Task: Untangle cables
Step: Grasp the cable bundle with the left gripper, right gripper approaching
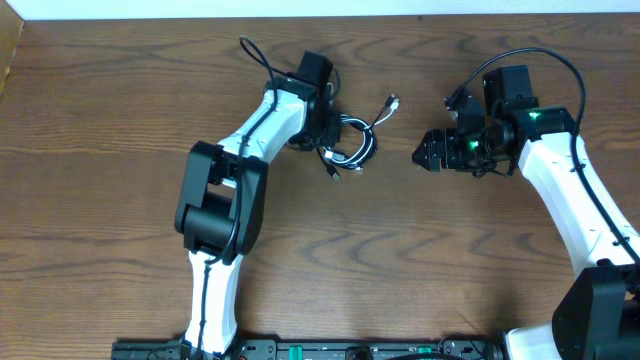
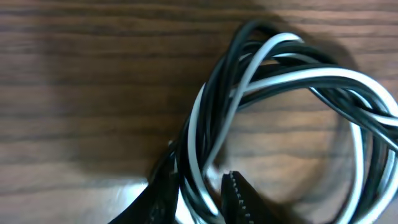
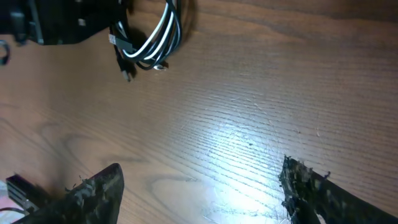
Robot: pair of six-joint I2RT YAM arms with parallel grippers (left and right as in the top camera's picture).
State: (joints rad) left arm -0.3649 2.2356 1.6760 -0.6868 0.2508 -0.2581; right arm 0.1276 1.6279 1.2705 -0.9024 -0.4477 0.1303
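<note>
This looked like a robotics lab bench. A white-and-black jointed left arm [image 1: 215,215] and its matching right arm [image 1: 575,190] rose from a black mounting rail [image 1: 330,350] along a dark brown wood-grain table [image 1: 90,150].

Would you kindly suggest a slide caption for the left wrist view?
The left gripper sets its fingers either side of the coiled black-and-white cables on the wooden table.

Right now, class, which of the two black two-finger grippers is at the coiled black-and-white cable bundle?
The left gripper: strands of the black-and-white cable bundle sit loose between its fingers. The right gripper hangs open over the wooden table, apart from it.
</note>
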